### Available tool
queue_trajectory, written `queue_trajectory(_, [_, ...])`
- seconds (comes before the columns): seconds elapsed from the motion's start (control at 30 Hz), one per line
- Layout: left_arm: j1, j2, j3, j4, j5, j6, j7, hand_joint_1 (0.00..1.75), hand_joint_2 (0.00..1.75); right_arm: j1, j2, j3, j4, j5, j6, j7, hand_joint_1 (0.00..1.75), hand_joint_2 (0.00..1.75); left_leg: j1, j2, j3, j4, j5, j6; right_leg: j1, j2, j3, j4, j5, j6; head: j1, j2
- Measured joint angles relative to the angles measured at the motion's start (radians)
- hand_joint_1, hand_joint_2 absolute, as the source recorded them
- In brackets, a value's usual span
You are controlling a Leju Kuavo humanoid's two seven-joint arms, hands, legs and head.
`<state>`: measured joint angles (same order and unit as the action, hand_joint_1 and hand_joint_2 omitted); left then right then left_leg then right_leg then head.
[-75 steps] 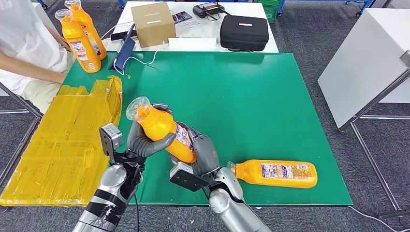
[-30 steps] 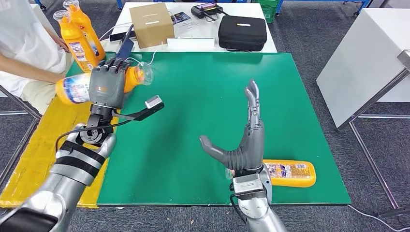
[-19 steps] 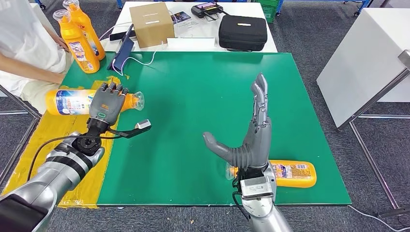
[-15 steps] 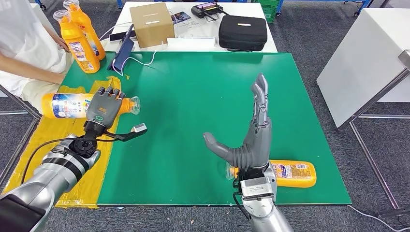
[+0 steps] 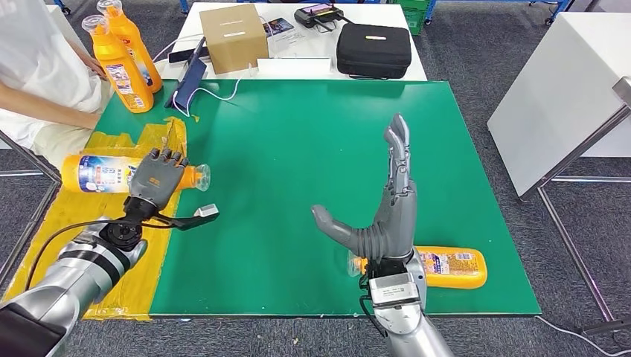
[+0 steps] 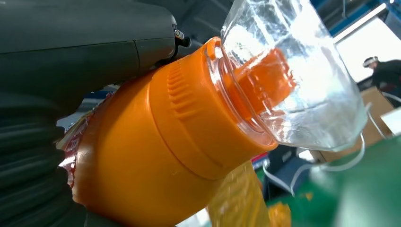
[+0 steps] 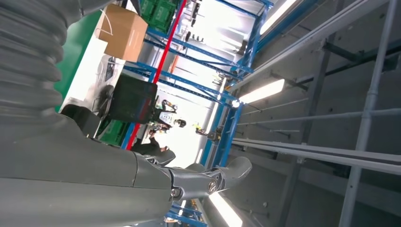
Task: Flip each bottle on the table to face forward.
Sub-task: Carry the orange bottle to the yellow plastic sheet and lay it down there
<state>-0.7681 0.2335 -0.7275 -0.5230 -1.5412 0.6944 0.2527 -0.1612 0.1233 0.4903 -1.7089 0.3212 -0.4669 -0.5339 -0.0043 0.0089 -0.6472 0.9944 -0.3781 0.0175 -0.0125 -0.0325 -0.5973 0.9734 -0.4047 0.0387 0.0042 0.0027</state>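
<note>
My left hand grips an orange bottle lying sideways over the yellow sheet at the table's left edge, its clear cap pointing right. The left wrist view shows the bottle's orange neck and clear cap close up against my hand. My right hand stands upright and open, holding nothing. Behind it a second orange bottle lies on its side near the front right of the green table.
Two more orange bottles stand upright at the back left beside a seated person. A cardboard box, a black case and a tablet sit behind the green table. A white table stands at the right.
My left hand has carried the bottle from in front of me out to the left and lowered it sideways over the yellow sheet. My right hand let go and rose open.
</note>
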Motion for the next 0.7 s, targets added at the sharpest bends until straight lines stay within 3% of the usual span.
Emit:
queue_trajectory(0.13, [0.031, -0.003, 0.058, 0.007, 0.052, 0.000, -0.076, 1.75, 1.75, -0.003, -0.003, 0.001, 0.003, 0.007, 0.000, 0.007, 0.00, 1.75, 0.000, 0.000, 0.000, 0.000, 0.000, 0.000, 0.000, 0.000, 0.000, 0.000, 0.000, 0.000, 0.000, 0.000])
queue_trajectory(0.3, [0.064, -0.036, 0.210, 0.033, 0.266, -0.025, -0.314, 1.75, 1.75, -0.003, -0.004, 0.001, 0.007, 0.018, 0.002, 0.017, 0.00, 1.75, 0.000, 0.000, 0.000, 0.000, 0.000, 0.000, 0.000, 0.000, -0.001, 0.000, 0.000, 0.000, 0.000, 0.000])
queue_trajectory(0.47, [0.075, -0.064, 0.323, 0.046, 0.303, -0.075, -0.375, 1.75, 1.75, -0.005, -0.004, 0.001, 0.012, 0.026, 0.006, 0.028, 0.00, 1.75, 0.000, 0.000, 0.000, 0.000, 0.000, 0.000, 0.000, 0.000, 0.000, 0.000, 0.000, 0.000, 0.000, 0.000])
queue_trajectory(0.6, [0.078, -0.076, 0.371, 0.056, 0.295, -0.090, -0.373, 0.61, 1.75, -0.009, -0.004, 0.001, 0.018, 0.029, 0.013, 0.031, 0.00, 1.75, 0.000, 0.000, 0.000, 0.000, 0.000, 0.000, 0.000, 0.000, 0.000, 0.000, 0.000, 0.000, 0.000, 0.000])
queue_trajectory(0.7, [0.083, -0.082, 0.392, 0.065, 0.292, -0.101, -0.365, 0.61, 1.75, -0.010, -0.004, 0.001, 0.021, 0.030, 0.016, 0.031, 0.00, 1.75, 0.000, 0.000, 0.000, 0.000, 0.000, 0.000, 0.000, 0.000, 0.000, 0.000, 0.000, 0.000, 0.000, 0.000])
